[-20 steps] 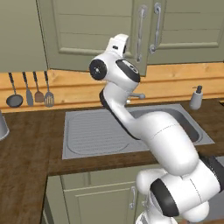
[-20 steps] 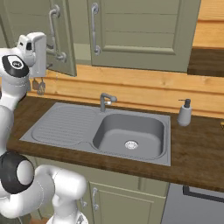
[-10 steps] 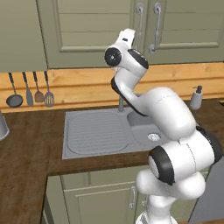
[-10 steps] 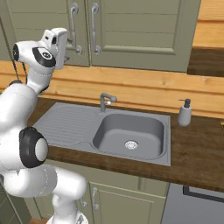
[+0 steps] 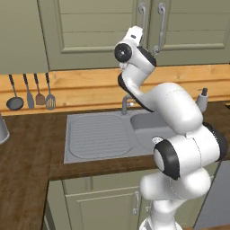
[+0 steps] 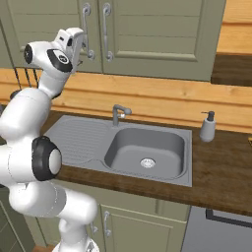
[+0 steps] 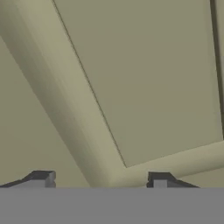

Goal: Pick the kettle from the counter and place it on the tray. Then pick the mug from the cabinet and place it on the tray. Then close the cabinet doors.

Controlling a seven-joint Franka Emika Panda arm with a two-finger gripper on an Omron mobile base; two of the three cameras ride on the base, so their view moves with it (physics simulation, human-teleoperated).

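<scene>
The white arm's two-finger gripper (image 7: 100,177) is hovering right up against the pair of tall sage-green panelled cabinet doors (image 6: 147,34), its small dark finger tips (image 7: 40,177) set well apart with nothing between them. In both base views the hand is sitting at the foot of the left door, just beside the long pale grey curved bar handles (image 5: 150,27), which are meeting at the centre seam. Both doors are looking flush, so I judge the closing step to be finishing or already done; the sage-green wall cupboard's (image 5: 90,31) inside is hidden. The next move probably calls for drawing the hand straight back from the panel.

Below the doors, the long dark brown wood-grain counter (image 6: 221,172) with its grey steel sink (image 6: 142,147) is leaving open room. The handles are the nearest snag; a white soap dispenser (image 6: 208,126) is standing well right of them.
</scene>
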